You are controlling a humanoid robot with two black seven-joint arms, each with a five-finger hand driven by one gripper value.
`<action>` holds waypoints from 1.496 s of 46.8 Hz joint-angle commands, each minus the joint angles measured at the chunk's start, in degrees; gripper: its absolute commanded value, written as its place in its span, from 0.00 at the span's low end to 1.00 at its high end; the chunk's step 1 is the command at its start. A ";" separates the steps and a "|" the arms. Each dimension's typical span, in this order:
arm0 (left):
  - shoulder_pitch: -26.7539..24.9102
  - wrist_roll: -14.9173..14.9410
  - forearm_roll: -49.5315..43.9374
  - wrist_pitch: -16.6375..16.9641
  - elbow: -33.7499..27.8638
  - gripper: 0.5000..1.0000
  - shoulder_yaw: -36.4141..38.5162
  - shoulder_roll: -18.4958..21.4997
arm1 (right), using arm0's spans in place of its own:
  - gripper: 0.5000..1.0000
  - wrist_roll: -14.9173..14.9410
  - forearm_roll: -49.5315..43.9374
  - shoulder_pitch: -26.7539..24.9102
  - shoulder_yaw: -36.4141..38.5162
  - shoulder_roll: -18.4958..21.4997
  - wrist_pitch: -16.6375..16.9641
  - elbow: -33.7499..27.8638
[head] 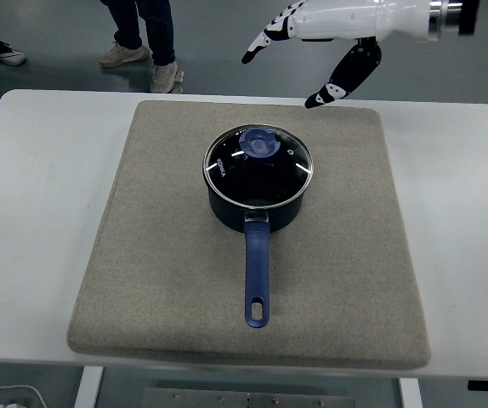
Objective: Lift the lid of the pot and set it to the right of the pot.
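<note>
Saucepan (257, 197), dark blue, sits a little above the centre of the frame on a grey-beige felt mat (142, 255) that covers most of the white table (31, 212). Its glass lid (258, 166) is in place on the rim, with a round blue knob (262, 142) towards the upper part of the lid. The long blue handle (257, 280) runs straight down from the pan towards the bottom of the frame, ending in a hanging hole near the mat's lower edge.

At the upper right of the frame the right hand (325, 38) comes in from the right edge, white-shelled with black joints, held in the air above the mat's upper edge and well apart from the lid. Its fingers (265, 38) are spread wide and hold nothing; they point left, while the thumb (342, 76) hangs down and leftward with its tip over the upper edge of the mat.

At the upper left of the frame, on the grey floor beyond the table, a person's legs (146, 25) and pale shoes (164, 76) show, with another shoe (2, 53) at the far left edge
</note>
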 commanded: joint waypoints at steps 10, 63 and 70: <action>0.00 0.00 0.00 0.00 0.00 1.00 0.00 0.00 | 0.75 0.00 -0.94 -1.08 -0.18 2.10 -0.25 1.10; 0.00 0.00 0.00 0.00 0.00 1.00 0.00 0.00 | 0.76 0.00 -2.00 -9.34 -4.05 5.53 -7.37 -4.61; 0.00 0.00 0.00 0.00 0.00 1.00 0.00 0.00 | 0.76 0.00 -2.00 -9.69 -4.05 5.53 -7.55 -4.70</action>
